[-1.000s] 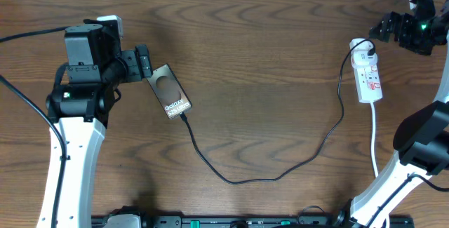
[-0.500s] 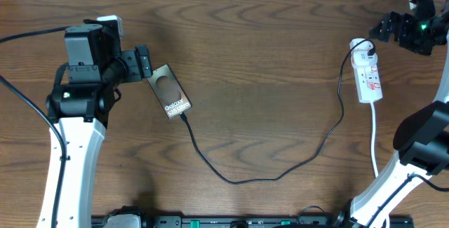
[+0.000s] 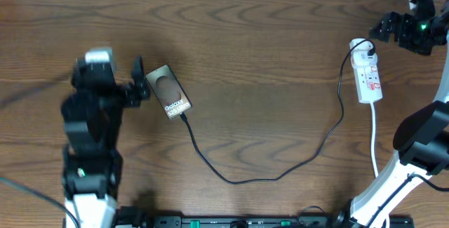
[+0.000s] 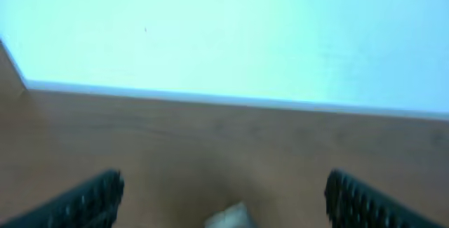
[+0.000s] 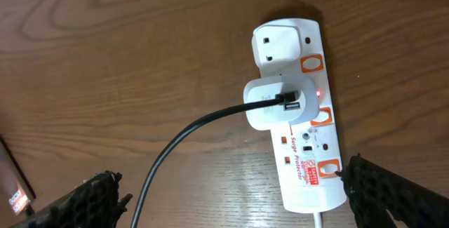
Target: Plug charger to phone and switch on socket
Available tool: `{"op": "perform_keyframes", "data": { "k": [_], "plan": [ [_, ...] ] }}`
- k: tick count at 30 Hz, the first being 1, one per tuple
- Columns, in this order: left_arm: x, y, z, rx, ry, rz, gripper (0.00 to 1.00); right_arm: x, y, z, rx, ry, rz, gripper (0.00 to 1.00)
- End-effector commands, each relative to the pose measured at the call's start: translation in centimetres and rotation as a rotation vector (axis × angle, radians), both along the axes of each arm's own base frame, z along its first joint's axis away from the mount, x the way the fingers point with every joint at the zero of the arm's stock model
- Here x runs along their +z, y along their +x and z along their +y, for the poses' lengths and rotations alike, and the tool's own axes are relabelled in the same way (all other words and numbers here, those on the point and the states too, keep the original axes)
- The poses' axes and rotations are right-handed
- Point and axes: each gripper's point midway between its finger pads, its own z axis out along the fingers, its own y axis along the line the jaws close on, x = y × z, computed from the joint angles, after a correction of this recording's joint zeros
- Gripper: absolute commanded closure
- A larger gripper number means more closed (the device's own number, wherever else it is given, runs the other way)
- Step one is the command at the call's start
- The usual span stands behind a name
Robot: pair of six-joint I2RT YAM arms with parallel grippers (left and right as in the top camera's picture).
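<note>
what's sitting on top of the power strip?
On the power strip: a white plug at one end, and next to it a white adapter with the black charger cable plugged into it. A small red light glows beside it. The sockets under both are covered.

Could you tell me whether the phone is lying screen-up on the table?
Yes, the phone lies with its screen and white Galaxy lettering facing up.
</note>
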Motion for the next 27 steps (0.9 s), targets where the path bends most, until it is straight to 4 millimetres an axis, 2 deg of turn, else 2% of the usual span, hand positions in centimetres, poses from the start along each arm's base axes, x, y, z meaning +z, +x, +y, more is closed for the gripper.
{"op": "perform_keyframes", "data": {
  "k": [1,6,12,22,27],
  "plan": [
    [-2.0,-2.1,0.1,0.009,0.014,-0.107,0.08,0.5,0.2,0.3,-0.002,0.011,-0.013,0.01],
    [-4.1,-4.7,0.1,0.014,0.019,-0.248,0.08,0.5,0.2,0.3,-0.001,0.011,-0.013,0.01],
    [-6.9,-6.7,0.1,0.016,0.020,-0.301,0.08,0.5,-0.1,-0.7,-0.023,0.010,-0.013,0.01],
    [-9.9,-8.1,1.1,0.077,0.022,-0.190,0.08,0.5,-0.1,-0.6,-0.020,0.010,-0.013,0.01],
    [-13.9,-8.4,1.2,0.082,0.023,-0.026,0.08,0.5,-0.1,-0.6,-0.022,0.011,-0.013,0.01]
  ]
}}
